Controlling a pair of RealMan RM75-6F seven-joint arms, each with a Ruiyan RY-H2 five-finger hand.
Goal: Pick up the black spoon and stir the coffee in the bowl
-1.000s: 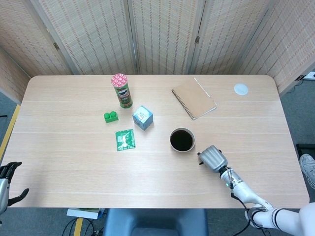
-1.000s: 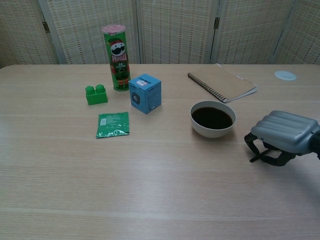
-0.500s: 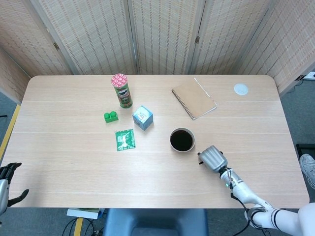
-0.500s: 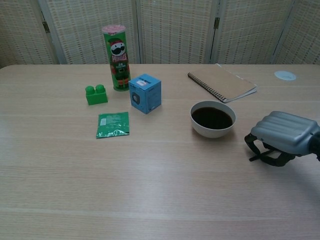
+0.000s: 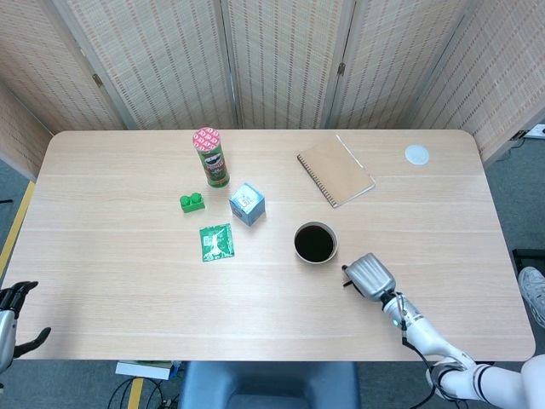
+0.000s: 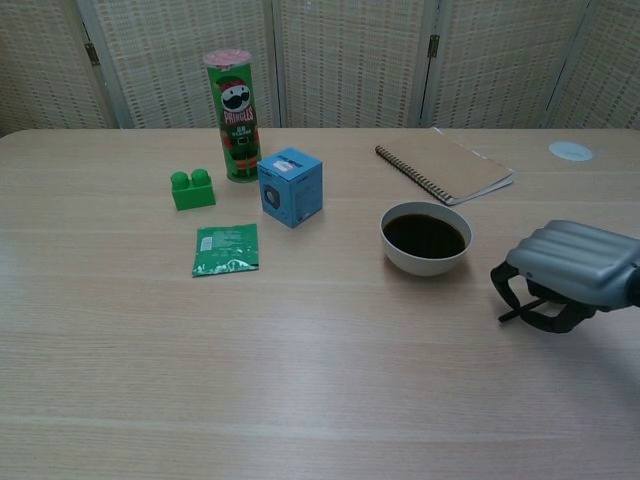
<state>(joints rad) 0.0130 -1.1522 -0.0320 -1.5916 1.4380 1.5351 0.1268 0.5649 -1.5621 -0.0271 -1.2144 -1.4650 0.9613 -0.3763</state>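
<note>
- L hand (image 5: pixel 13 317): at bottom-left corner of head view, above the table's front-left corner, dark fingers apart, holding nothing. Not seen in chest view.
- R hand (image 6: pixel 570 272): on the table (image 6: pixel 300 380) near the front-right, just right of the bowl, knuckles up, fingers curled under. A thin black piece, prob. the black spoon (image 6: pixel 516 311), sticks out below the palm twd the left, tip at the tabletop. Rest of it hidden under the hand, so can't tell for sure if it's gripped or just covered.
- Bowl (image 6: pixel 425 238): white, w/ dark coffee (image 6: pixel 424 234) inside, upright, mid-right of table, near the R hand but apart from it.
- Green sachet (image 6: pixel 226 248): flat on the table, left of the bowl, well apart.
- Blue box (image 6: pixel 290 187): behind and right of the sachet, standing on the table.
- Green brick (image 6: pixel 192 189): left of the blue box, near it, not touching.
- Pringles can (image 6: pixel 233 116): upright, green w/ pink lid, just behind brick and box.
- Notebook (image 6: pixel 444 165): spiral-bound, brown cover, closed, flat, set at an angle behind the bowl.
- White disc (image 6: pixel 570 151): small, round, flat, far-right corner of the table.
- Woven screen panels (image 6: pixel 350 60) stand behind the table.
</note>
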